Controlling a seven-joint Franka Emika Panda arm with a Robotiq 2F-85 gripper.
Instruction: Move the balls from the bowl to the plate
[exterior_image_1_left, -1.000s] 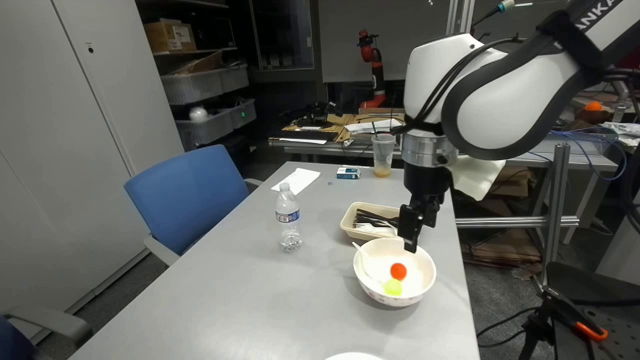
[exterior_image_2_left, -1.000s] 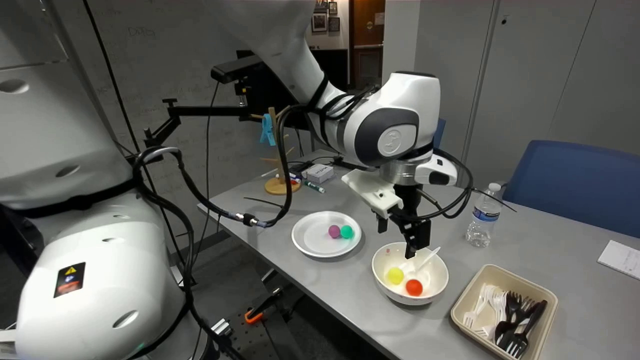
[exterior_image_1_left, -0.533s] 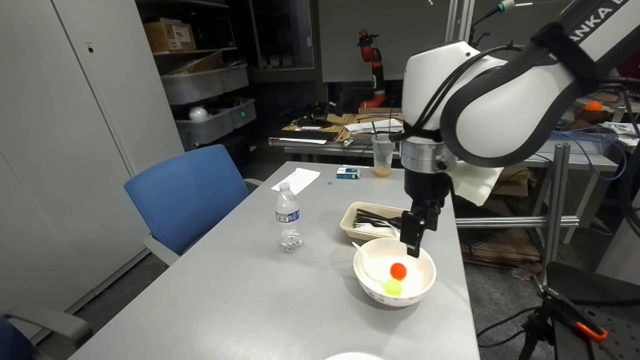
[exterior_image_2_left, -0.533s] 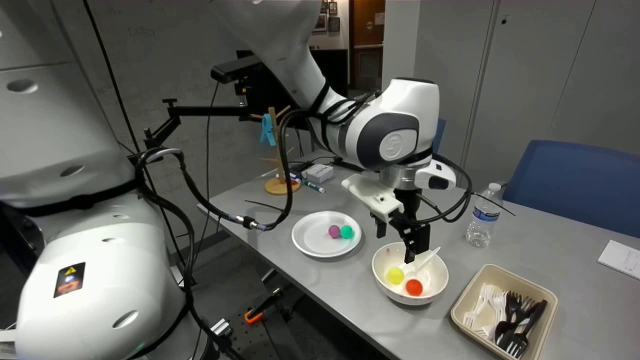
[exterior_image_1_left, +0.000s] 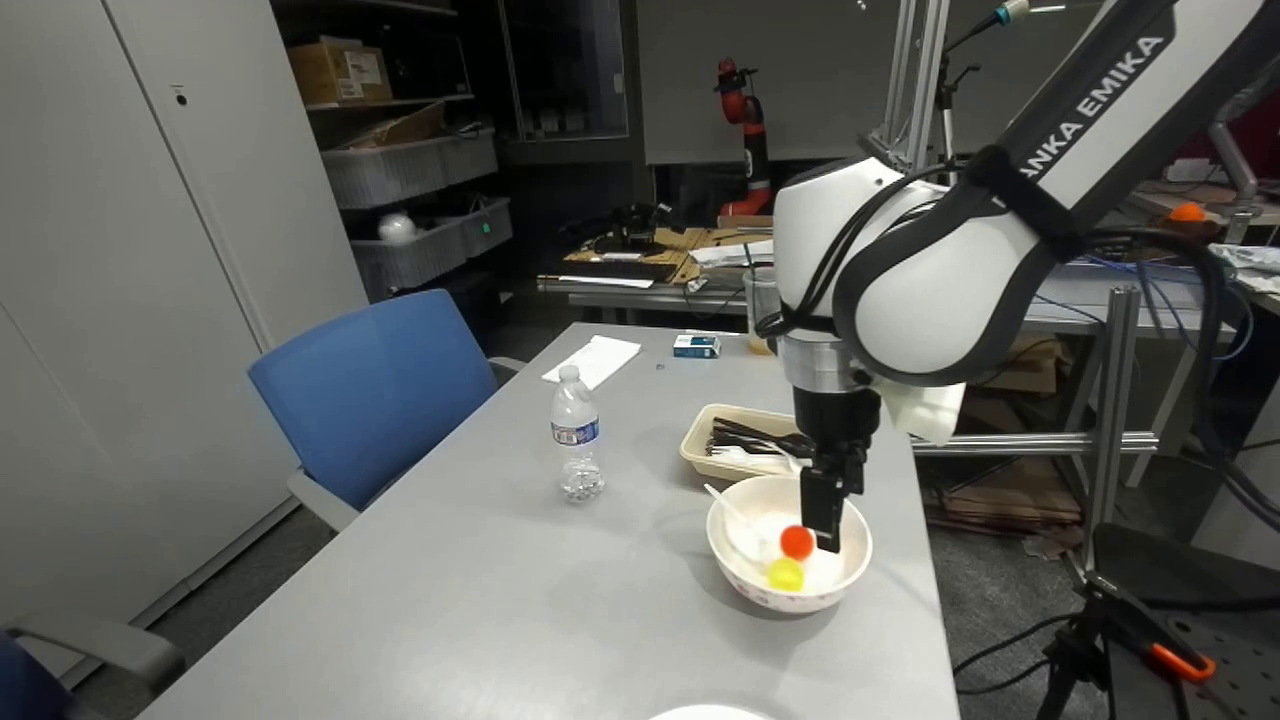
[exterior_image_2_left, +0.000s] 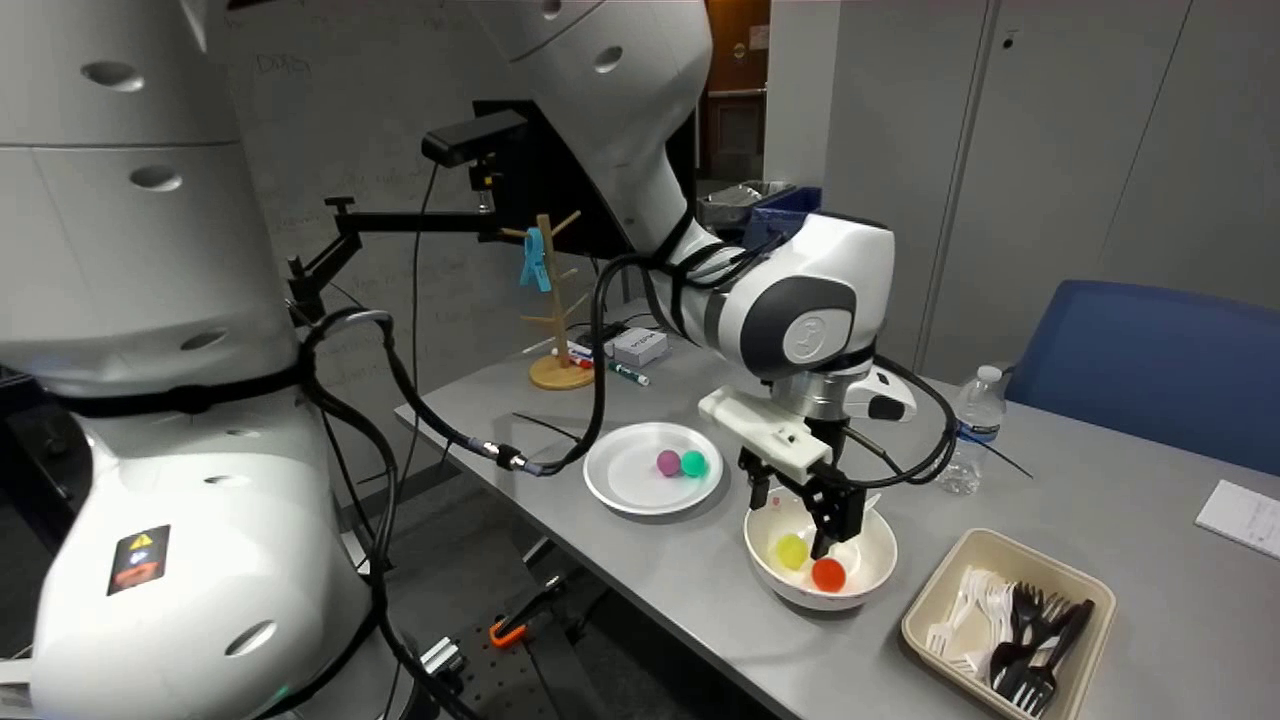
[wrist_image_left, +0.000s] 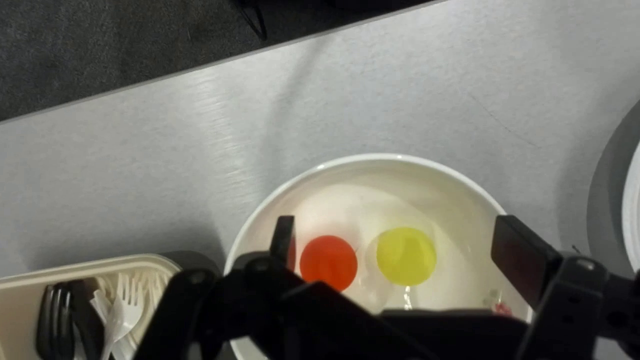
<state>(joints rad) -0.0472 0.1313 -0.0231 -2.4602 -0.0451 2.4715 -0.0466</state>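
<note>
Red and yellow balls (wrist_image_left: 406, 256) are sitting in the bowl (exterior_image_2_left: 874, 553) on the bench (exterior_image_1_left: 500, 600), and the jaws, spread wide, are coming down over them, likely getting ready to grab one and take it to the plate (exterior_image_2_left: 625, 475).

On the grey table (exterior_image_1_left: 440, 620) an upright water bottle (exterior_image_1_left: 577, 435) can be seen, black and white cutlery (exterior_image_2_left: 1010, 658) is held in a beige tray (exterior_image_2_left: 1080, 660), and a blue chair (exterior_image_1_left: 375, 390) is placed beside the table.
</note>
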